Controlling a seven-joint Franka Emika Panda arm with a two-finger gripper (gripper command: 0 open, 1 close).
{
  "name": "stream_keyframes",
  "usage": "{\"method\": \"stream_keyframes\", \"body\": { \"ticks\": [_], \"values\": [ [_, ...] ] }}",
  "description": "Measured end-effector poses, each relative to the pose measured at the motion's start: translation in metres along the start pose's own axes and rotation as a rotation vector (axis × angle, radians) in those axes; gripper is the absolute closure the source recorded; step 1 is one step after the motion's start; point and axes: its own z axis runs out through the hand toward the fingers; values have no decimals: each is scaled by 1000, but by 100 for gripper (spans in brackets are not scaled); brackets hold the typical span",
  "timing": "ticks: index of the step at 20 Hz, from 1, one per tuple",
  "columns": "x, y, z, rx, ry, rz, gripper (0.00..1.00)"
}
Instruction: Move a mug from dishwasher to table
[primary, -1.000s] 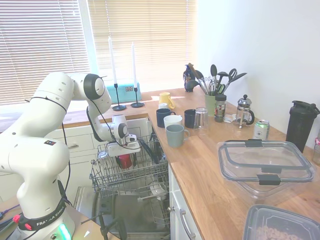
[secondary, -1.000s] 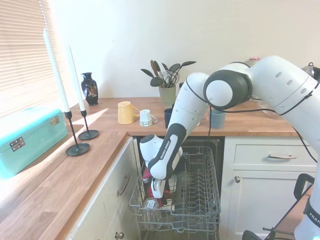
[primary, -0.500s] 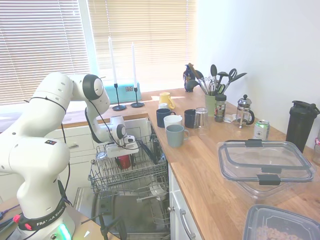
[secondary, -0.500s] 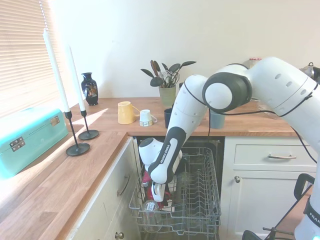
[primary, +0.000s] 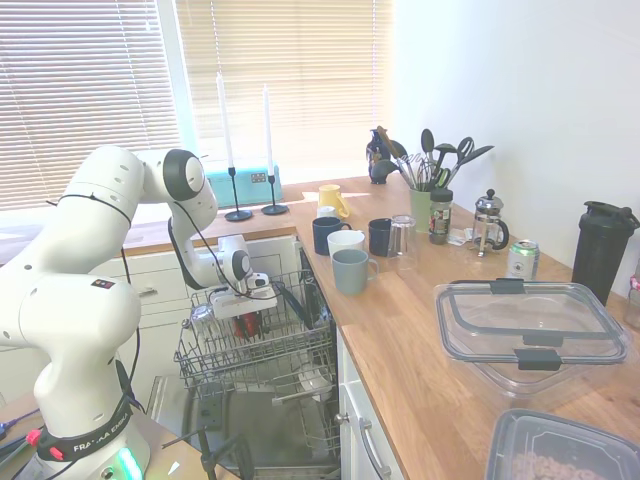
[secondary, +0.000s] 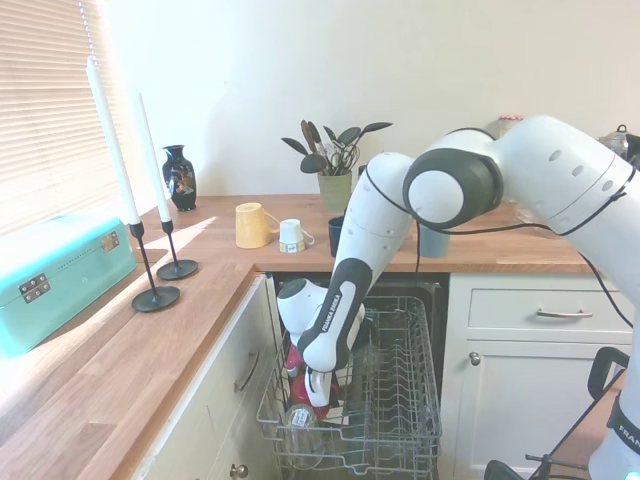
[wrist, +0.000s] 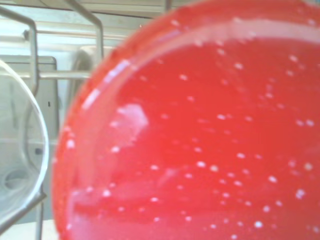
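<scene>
The red mug (primary: 251, 322) sits in the grey wire rack (primary: 292, 352) of the open dishwasher, below the wooden table (primary: 420, 350). My gripper (primary: 245, 316) is low in the rack, right at the mug, and the arm's hand covers most of it. From the other side, red of the mug (secondary: 296, 359) shows beside the gripper (secondary: 318, 392) inside the rack (secondary: 400, 400). In the wrist view the mug (wrist: 200, 140) fills nearly the whole picture, very close, with rack wires (wrist: 30, 75) beside it.
A clear glass (primary: 203, 318) lies in the rack next to the mug. On the table stand a grey-blue mug (primary: 350, 270), two navy mugs (primary: 327, 235), a white mug (primary: 345, 241), a yellow mug (primary: 333, 197) and a lidded plastic container (primary: 530, 325). Candlesticks (secondary: 150, 250) stand on the corner.
The gripper has hardly moved and is still low in the rack at the red mug. The mug itself has not moved.
</scene>
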Motion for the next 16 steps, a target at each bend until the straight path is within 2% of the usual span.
{"method": "stream_keyframes", "body": {
  "ticks": [12,16],
  "values": [
    [-6,1,-3,-28,25,-5,100],
    [-29,-12,-23,-23,29,-1,100]
  ]
}}
